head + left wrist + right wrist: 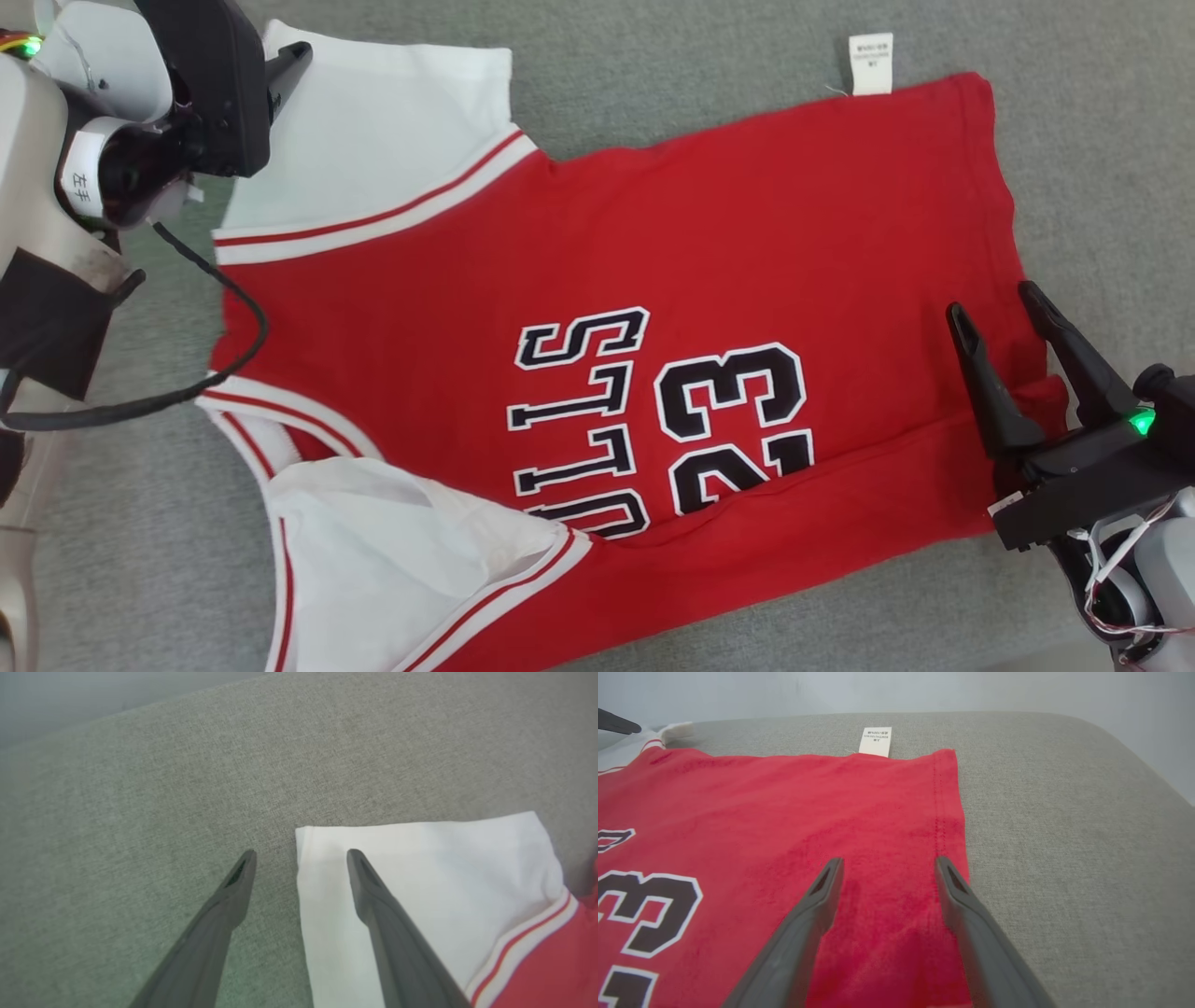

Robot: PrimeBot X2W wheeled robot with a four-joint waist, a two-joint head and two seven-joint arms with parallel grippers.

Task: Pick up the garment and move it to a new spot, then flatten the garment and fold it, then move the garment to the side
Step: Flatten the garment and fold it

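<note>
Just one garment (747, 233), one label (870, 63); left tool (301, 854), right tool (992, 301) spread.

The jersey (653, 280) lies on the tabletop (1074, 140) with its near side folded over, neck end at the left and hem at the right. The far sleeve (373, 140) is located at the upper left, the near sleeve (392, 541) at the lower left. A care label (870, 63) projects beyond the far edge, near the hem. The left pincer (302, 858) is positioned over the far sleeve's outer edge, and the right pincer (992, 303) over the hem.
</note>
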